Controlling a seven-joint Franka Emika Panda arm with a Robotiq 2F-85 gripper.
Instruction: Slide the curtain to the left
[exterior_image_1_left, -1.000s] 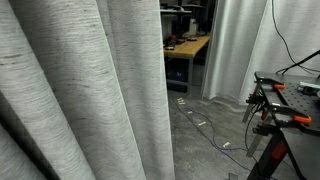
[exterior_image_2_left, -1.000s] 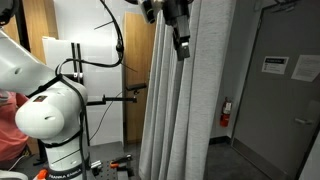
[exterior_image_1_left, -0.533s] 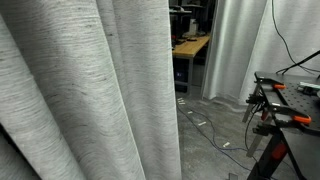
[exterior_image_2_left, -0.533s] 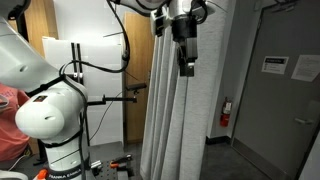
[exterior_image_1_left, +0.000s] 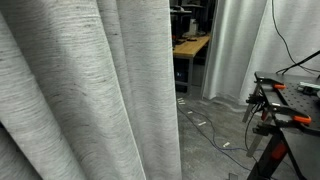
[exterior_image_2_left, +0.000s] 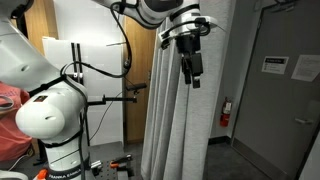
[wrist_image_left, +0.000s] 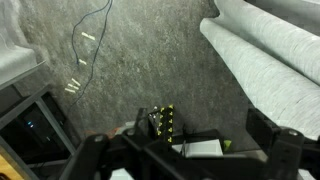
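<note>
- The curtain is taking up well over half of an exterior view, hanging in deep vertical folds from the top edge to the bottom.
- In an exterior view that same curtain is hanging as a tall bunched column, with a wooden panel on one side and the grey door on the other.
- The pincer is hanging high up in front of those folds and pointing downward. I cannot tell from here whether it is touching the cloth.
- In the wrist view its fingers are standing wide apart with floor, a black-and-yellow marked object and a white box showing between them. The curtain's folds are lying off to one side, outside that gap.
- So nothing is being gripped right now. By my reckoning, any slide from here is going to be a sideways push, unless a fold gets taken first.
- The risk I am watching is loose fabric giving way. A push against soft folds may only be billowing the cloth while its top goes nowhere, and the rail is out of sight.
- A fold could also be slipping past an open finger and swinging back, or catching on it and dragging.
- The floor cable is running below the pincer, and the table with its clamps is standing well apart from the curtain. Neither is looking like trouble for a move made this high up.
</note>
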